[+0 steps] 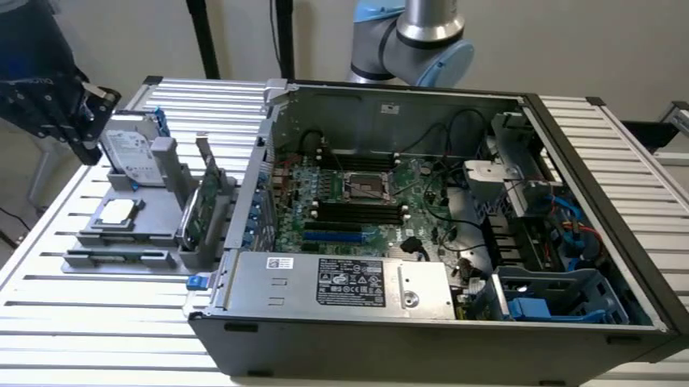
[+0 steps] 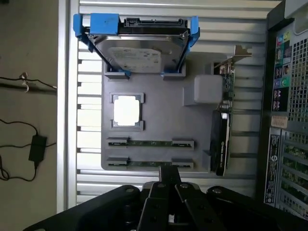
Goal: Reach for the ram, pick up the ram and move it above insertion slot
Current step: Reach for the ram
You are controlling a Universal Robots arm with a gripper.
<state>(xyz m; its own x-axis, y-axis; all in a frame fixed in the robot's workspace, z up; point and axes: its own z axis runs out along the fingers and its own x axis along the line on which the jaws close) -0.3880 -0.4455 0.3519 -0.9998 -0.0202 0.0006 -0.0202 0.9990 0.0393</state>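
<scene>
Ram (image 2: pixel 139 163) in grey tray (image 2: pixel 163 115), middle partly hidden, chips hard to discern

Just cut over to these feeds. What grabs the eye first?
The open computer case with its motherboard dominates the exterior view's centre. On that view's left, a grey tray carries a hard drive in a blue caddy; the gripper hovers above the ram there.

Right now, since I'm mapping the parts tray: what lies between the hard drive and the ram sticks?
In the wrist view, a square processor chip sits in its seat on the grey tray, between the hard drive and the nearer ram stick.
</scene>
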